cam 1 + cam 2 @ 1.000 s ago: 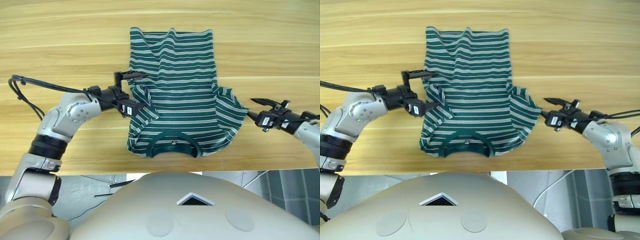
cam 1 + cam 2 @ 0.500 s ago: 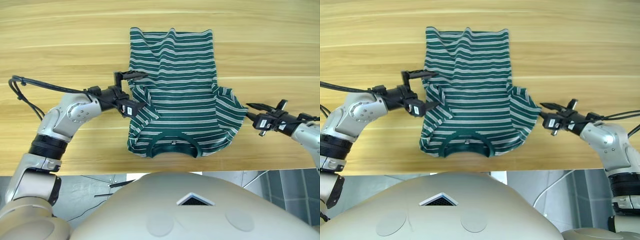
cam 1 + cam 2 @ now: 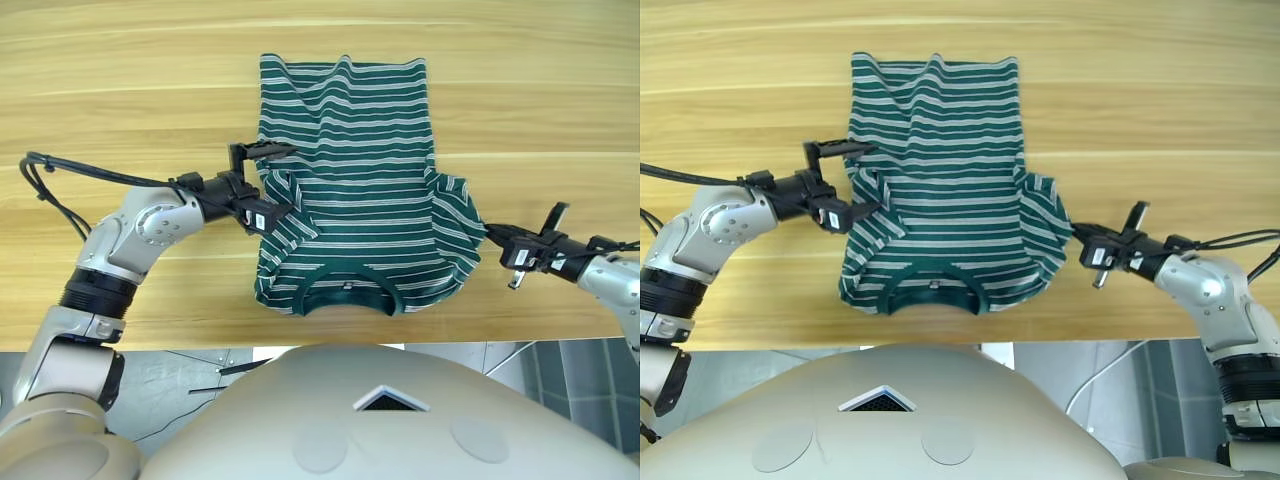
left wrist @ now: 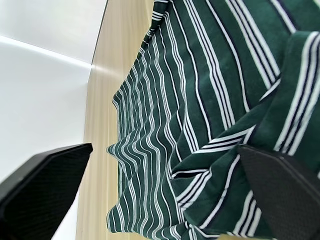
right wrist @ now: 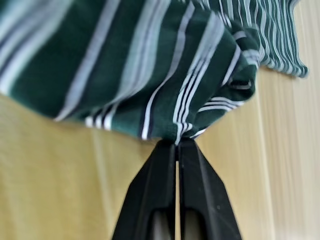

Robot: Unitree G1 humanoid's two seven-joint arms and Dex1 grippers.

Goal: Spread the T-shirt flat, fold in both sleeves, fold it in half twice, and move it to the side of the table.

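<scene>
Your right gripper (image 3: 490,232) has reached the T-shirt (image 3: 350,150).
It pinches the sleeve hem (image 5: 182,131) at its tips; left gripper (image 3: 280,181) is spread wide, fabric between.

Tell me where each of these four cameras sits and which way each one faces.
Left eye view: on the head, looking forward and down at the T-shirt on the table; both arms show.
Right eye view: beside it on the head, same scene, both arms.
Left wrist view: on the left wrist, looking across the folded left sleeve; the left jaws show, open wide.
Right wrist view: on the right wrist, facing the right sleeve; the right jaws show, shut on its hem.
Shared: all four show the T-shirt.
</scene>
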